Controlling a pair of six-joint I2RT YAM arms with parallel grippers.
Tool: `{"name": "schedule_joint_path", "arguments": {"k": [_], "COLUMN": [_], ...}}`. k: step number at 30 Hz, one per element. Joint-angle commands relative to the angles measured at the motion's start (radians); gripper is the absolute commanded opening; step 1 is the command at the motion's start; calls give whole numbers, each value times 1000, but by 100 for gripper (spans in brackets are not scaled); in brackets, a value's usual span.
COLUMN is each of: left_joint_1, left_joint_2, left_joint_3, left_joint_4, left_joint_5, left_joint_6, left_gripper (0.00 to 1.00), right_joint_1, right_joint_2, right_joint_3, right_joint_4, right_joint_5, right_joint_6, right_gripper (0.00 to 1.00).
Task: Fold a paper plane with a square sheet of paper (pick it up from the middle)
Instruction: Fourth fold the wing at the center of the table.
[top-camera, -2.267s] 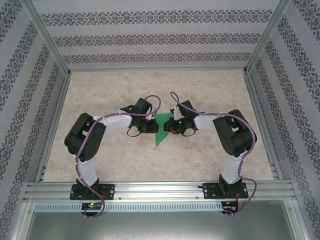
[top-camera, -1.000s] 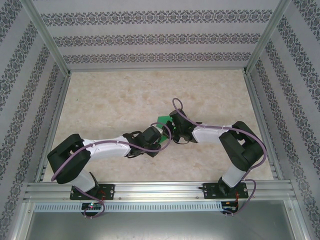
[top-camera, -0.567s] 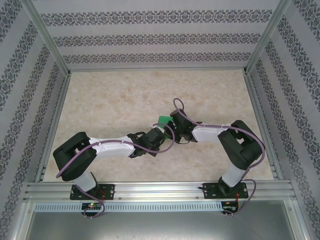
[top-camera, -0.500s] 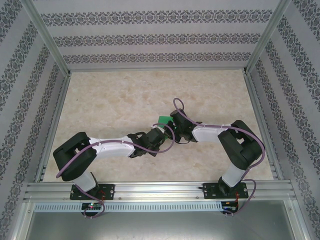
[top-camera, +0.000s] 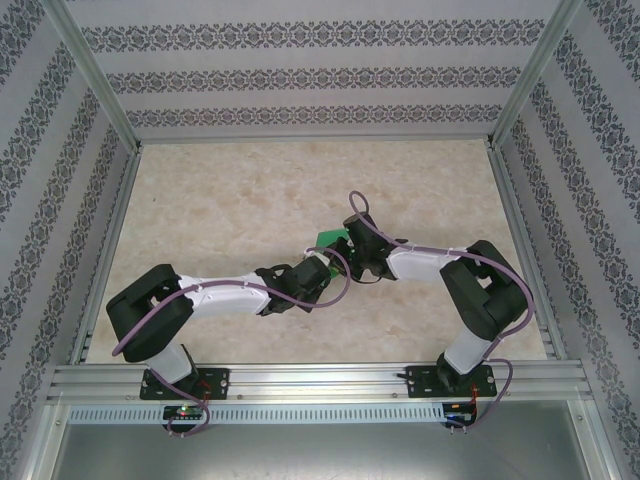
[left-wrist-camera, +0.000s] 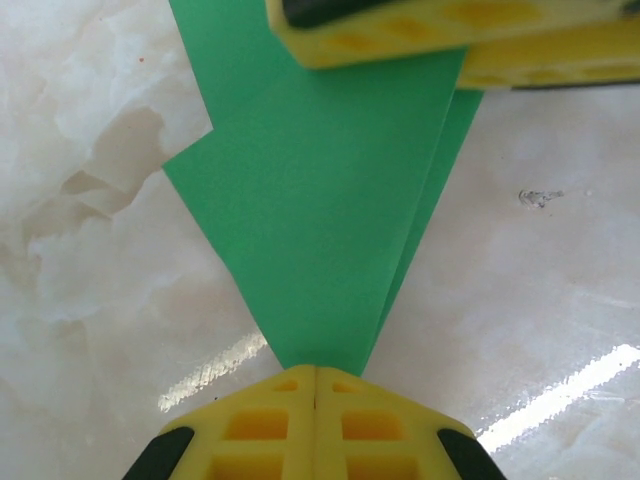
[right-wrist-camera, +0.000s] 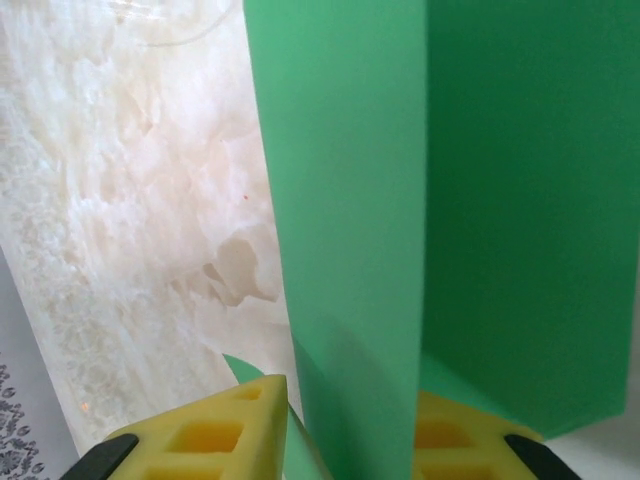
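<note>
The left gripper (left-wrist-camera: 316, 372) has its yellow fingers pressed together on the pointed tip of the green paper plane (left-wrist-camera: 320, 220). The right gripper (right-wrist-camera: 345, 398) has its fingers apart, straddling an upright fold at the wider end, seemingly without squeezing it. The plane stretches between the two grippers, over the pale marbled table (top-camera: 220, 200), near its middle.

far end of paper plane (left-wrist-camera: 330, 230) off-frame
</note>
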Motion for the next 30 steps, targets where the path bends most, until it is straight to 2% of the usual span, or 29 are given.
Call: {"name": "schedule_joint_path", "arguments": {"k": [1,3,11,15,24,27,30], "left_joint_1": [-16,-15,-15,-19,-30,-32,-39], "left_joint_2": [-42,-61,-83,-40,40,50,49], "left_joint_3": [-25,-41,-50,-14,33,29,25], "left_joint_4": [60,75,118,96,83,91,95], "left_joint_5": [-24,-24,17,13,-76,-100,-113], "left_joint_6": [10,1,8,24,7,-9,-17], "left_gripper": [5,8,38,43,42,38,30], "right_joint_1": [-32,-47,-61,-62,-68,-68,-70], "right_joint_2": [-31,-26,1,1,3,1,2], "right_joint_3": [33,43,83,84,88,91,90], "right_joint_4": [-41,-49,-95,-91,-98,-104,-110], "right_joint_5": [-41,-71,-124,-127,-141,-138,-129], "right_joint_6": [-71,-94,-148,-145,-147,-148,-148], "right_gripper": [25,21,10,9,9,9,9]}}
